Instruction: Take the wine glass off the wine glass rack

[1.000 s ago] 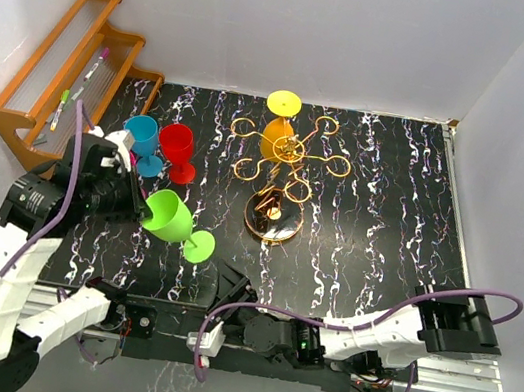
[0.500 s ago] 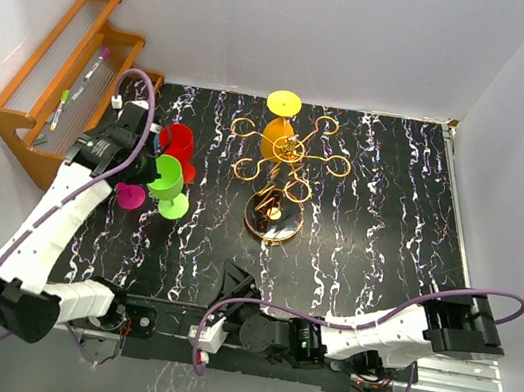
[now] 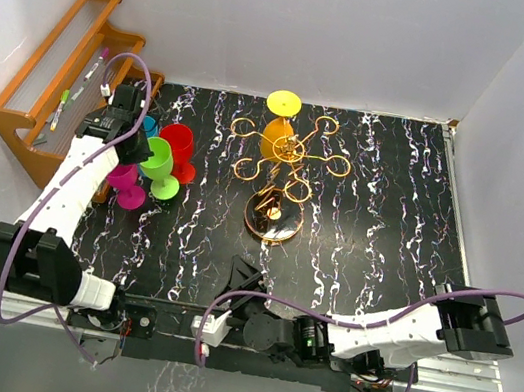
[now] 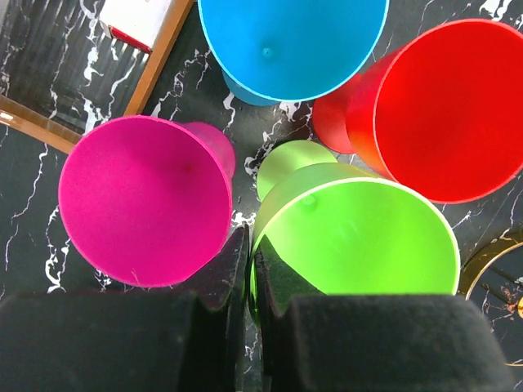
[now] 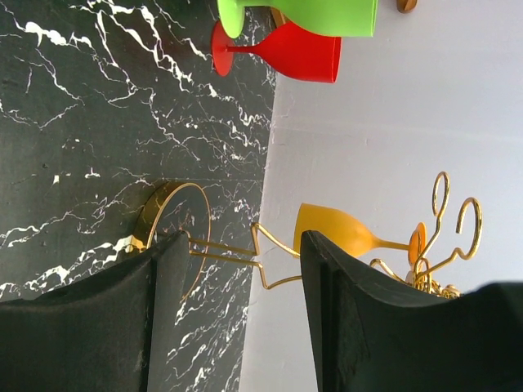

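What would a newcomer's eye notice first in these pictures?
Four bright glasses, blue, red, magenta and green, crowd the table's left side; the left arm's jaws are shut on the green glass's rim. At the centre stands a gold rack with one yellow glass hanging upside down.

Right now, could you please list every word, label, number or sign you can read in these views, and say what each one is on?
None can be read.
The pens on the wooden shelf are too small to show any print.
The white tag by the arm bases shows no legible marking.
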Robot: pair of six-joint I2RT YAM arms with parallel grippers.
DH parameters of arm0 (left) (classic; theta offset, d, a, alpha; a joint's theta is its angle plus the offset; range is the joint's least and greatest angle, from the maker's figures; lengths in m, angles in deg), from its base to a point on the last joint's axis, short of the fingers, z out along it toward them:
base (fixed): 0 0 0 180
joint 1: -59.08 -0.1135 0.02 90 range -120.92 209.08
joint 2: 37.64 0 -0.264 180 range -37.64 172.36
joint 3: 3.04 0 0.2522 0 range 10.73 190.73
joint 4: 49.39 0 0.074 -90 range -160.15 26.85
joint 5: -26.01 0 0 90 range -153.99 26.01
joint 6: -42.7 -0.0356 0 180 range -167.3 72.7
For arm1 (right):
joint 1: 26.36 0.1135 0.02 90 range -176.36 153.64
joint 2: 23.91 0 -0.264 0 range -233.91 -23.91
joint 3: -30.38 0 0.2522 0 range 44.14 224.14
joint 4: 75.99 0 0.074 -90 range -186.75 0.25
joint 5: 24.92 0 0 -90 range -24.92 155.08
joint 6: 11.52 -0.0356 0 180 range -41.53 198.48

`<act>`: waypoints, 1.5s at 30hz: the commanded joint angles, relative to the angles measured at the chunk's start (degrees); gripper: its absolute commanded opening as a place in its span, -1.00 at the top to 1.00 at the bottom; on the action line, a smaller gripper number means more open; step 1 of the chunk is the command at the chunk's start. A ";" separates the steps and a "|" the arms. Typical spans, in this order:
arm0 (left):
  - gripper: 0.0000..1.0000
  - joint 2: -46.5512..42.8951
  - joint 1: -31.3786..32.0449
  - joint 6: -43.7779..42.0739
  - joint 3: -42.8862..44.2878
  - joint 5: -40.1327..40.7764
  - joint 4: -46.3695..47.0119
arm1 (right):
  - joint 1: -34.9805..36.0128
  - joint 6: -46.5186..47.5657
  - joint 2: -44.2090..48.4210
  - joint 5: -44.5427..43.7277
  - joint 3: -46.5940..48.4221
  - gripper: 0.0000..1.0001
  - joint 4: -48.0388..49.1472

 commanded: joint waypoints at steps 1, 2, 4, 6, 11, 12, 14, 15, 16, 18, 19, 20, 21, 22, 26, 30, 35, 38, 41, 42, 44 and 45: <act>1.00 0.03 -1.43 -1.41 -0.69 -3.97 2.72 | 9.12 -1.89 2.16 -1.67 2.11 -0.18 1.04; 1.00 0.15 -1.48 -1.37 -0.73 -4.46 2.77 | 9.12 -1.96 2.21 -1.67 2.12 -0.18 1.05; 0.97 0.24 -1.49 -1.24 -1.22 -5.42 3.18 | 9.12 -2.17 2.41 -1.60 2.10 -0.18 1.07; 0.93 0.31 -1.49 -1.09 -2.04 -6.29 3.77 | 9.12 -2.21 2.44 -1.58 2.19 -0.18 1.07; 0.87 0.70 -1.49 -0.94 -3.29 -6.05 4.12 | 9.12 -2.31 2.41 -1.58 2.36 -0.18 1.16; 0.87 0.71 -1.49 -0.97 -3.34 -6.08 4.10 | 9.12 -2.34 2.49 -1.62 2.47 -0.18 1.18; 0.86 0.71 -1.49 -1.08 -3.33 -5.88 3.93 | 9.17 -2.37 2.58 -1.66 2.52 -0.18 1.15; 0.85 0.71 -1.49 -1.05 -3.18 -5.86 3.70 | 9.13 -2.51 2.60 -1.67 2.61 -0.18 1.18; 0.83 0.71 -1.49 -1.18 -3.07 -5.78 3.58 | 9.12 -2.49 2.60 -1.67 2.63 -0.18 1.13; 0.67 0.64 -1.49 -1.39 -2.82 -5.80 3.46 | 9.14 -2.57 2.60 -1.67 2.76 -0.18 1.17; 0.55 0.56 -1.49 -1.43 -2.70 -5.61 3.30 | 9.12 -2.58 2.60 -1.67 2.74 -0.18 1.14; 0.48 0.46 -1.49 -1.54 -2.48 -5.41 3.15 | 9.12 -2.58 2.53 -1.61 2.84 -0.18 1.18; 0.47 0.38 -1.49 -1.65 -2.19 -5.30 2.82 | 9.14 -2.68 2.51 -1.66 2.90 -0.18 1.10; 0.45 0.29 -1.49 -1.67 -1.86 -5.23 2.27 | 9.12 -2.71 2.51 -1.71 3.08 -0.18 1.17; 0.43 -1.19 -1.49 -1.53 0.81 -5.61 -0.04 | 9.12 -3.01 2.69 -1.67 3.78 -0.18 1.14; 0.42 -4.91 -1.49 -1.33 4.66 -5.75 -2.79 | 9.13 -3.59 3.17 -1.07 6.19 -0.18 0.07; 0.40 -13.13 -1.49 -0.96 6.04 -8.58 -2.08 | 9.08 -3.82 4.19 -0.15 13.38 -0.19 -0.82; 0.36 -18.43 -1.49 -0.34 3.85 -10.78 0.88 | 7.82 -2.61 4.34 1.20 20.26 -0.19 0.37; 0.32 -22.45 -1.49 0.69 0.87 -10.87 3.57 | 3.33 -0.31 3.11 2.34 27.98 -0.24 6.40; 0.31 -23.07 -1.49 0.75 0.17 -11.00 4.19 | 0.60 -1.16 2.37 2.83 31.02 -0.25 7.11; 0.30 -23.22 -1.49 0.86 -0.22 -11.45 4.08 | -5.61 -6.40 0.64 4.25 37.94 -0.26 5.77; 0.30 -23.02 -1.47 0.87 -0.21 -12.06 3.98 | -9.45 -10.50 -0.13 5.54 41.65 -0.26 3.41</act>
